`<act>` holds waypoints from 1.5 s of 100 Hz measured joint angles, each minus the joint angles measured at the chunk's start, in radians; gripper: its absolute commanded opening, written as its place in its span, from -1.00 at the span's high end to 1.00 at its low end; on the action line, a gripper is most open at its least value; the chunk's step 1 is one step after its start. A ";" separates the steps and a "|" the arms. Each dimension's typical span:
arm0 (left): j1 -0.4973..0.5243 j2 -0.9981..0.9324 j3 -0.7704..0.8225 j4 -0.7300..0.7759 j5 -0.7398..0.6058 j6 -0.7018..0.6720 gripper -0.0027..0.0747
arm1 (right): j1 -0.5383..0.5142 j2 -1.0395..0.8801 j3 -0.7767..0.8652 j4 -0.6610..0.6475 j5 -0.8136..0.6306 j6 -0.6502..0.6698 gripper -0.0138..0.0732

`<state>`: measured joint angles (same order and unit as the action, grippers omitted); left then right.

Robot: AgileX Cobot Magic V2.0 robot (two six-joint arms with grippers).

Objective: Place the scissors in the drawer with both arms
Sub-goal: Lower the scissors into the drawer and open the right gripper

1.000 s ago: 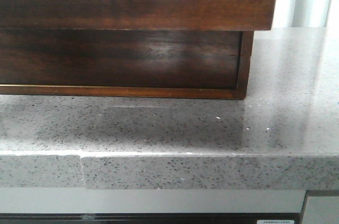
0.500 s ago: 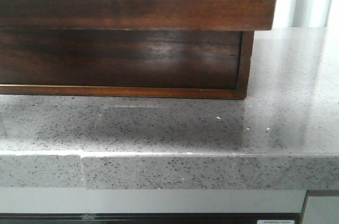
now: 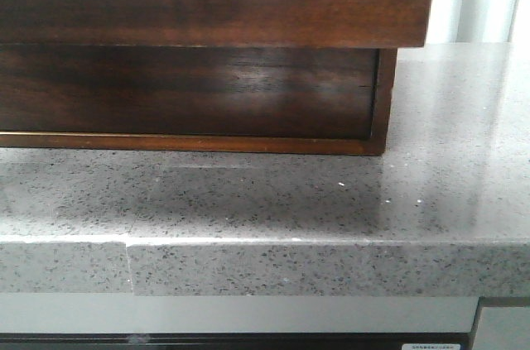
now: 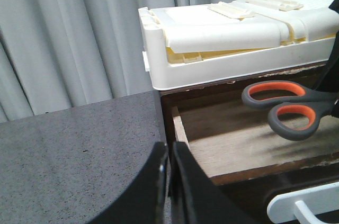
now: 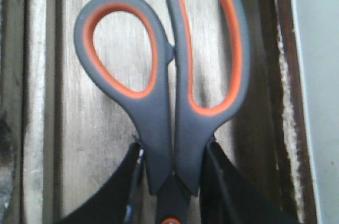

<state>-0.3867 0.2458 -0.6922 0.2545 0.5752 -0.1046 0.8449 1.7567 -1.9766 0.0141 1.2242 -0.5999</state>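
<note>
The scissors [image 5: 159, 123], grey handles with orange-lined loops, are held at the neck by my right gripper [image 5: 173, 155], which is shut on them. They hang over the wooden floor of the open drawer [image 5: 111, 128]. In the left wrist view the scissors [image 4: 319, 98] hover above the drawer's floor [image 4: 238, 139] at its far side. My left gripper [image 4: 169, 171] is shut and empty, just outside the drawer's near corner, above the countertop. The front view shows the pulled-out drawer's dark glossy front [image 3: 248, 11] overhanging the cabinet; neither gripper shows there.
A white plastic box [image 4: 222, 38] sits on top of the cabinet above the drawer. The speckled grey countertop [image 3: 248, 201] runs in front of and beside the cabinet [image 4: 69, 150]. A grey curtain [image 4: 63, 38] hangs behind. A white curved piece [image 4: 304, 205] shows at the top of the drawer front.
</note>
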 measured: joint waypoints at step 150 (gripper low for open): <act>0.000 0.000 0.000 -0.038 0.008 0.000 0.98 | 0.000 -0.108 0.000 0.028 0.027 -0.002 0.83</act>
<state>-0.3867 0.2458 -0.6922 0.2169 0.5831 -0.1046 0.8449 1.6492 -1.9766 0.0417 1.2509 -0.6020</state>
